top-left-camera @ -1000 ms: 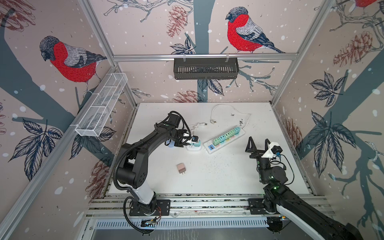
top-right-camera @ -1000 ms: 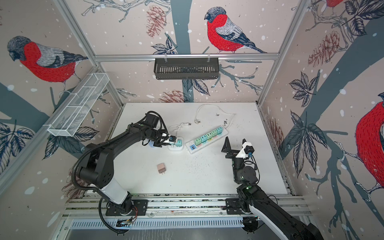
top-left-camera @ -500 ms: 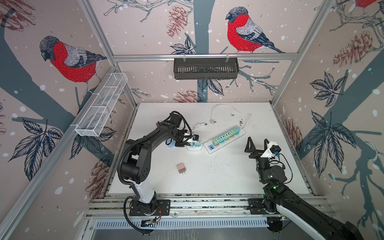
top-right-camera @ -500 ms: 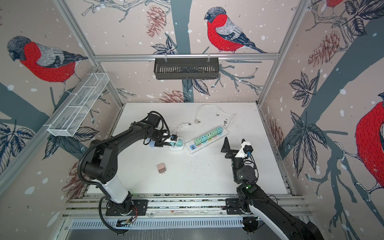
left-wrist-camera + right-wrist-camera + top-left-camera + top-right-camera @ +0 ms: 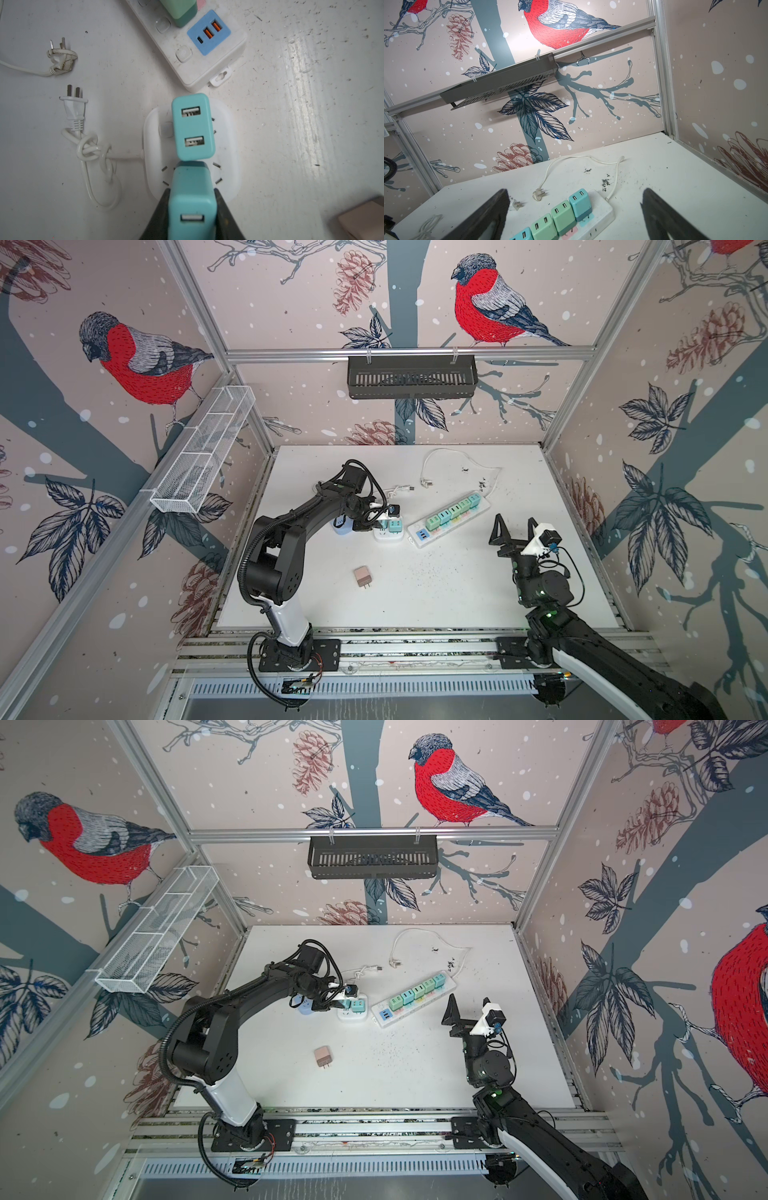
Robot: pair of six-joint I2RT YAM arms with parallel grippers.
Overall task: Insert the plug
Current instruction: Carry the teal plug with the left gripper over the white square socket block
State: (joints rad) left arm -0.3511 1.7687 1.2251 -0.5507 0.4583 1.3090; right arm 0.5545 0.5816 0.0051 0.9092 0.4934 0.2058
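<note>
A teal plug [image 5: 192, 207], a USB charger block, sits between the black fingers [image 5: 163, 205] of my left gripper [image 5: 192, 193], which is shut on it. It stands over the free slots of a small white oval socket block [image 5: 228, 145], right beside a second teal charger [image 5: 192, 126] seated in that block. The held plug's prongs are hidden. In both top views the left gripper [image 5: 382, 522] [image 5: 343, 1003] is at that socket block [image 5: 390, 536]. My right gripper [image 5: 513, 526] [image 5: 575, 191] hangs open and empty above the table's right side.
A long white power strip [image 5: 449, 519] [image 5: 207, 62] with several green and teal chargers lies right of the socket block. A pink charger [image 5: 362, 576] lies near the front. Loose white cord plugs [image 5: 75, 108] [image 5: 60, 56] lie behind. A pale blue adapter [image 5: 340, 526] sits under the left arm.
The left arm's elbow has swung slightly right, while its gripper with the teal plug stays at the socket block. The right arm has not moved.
</note>
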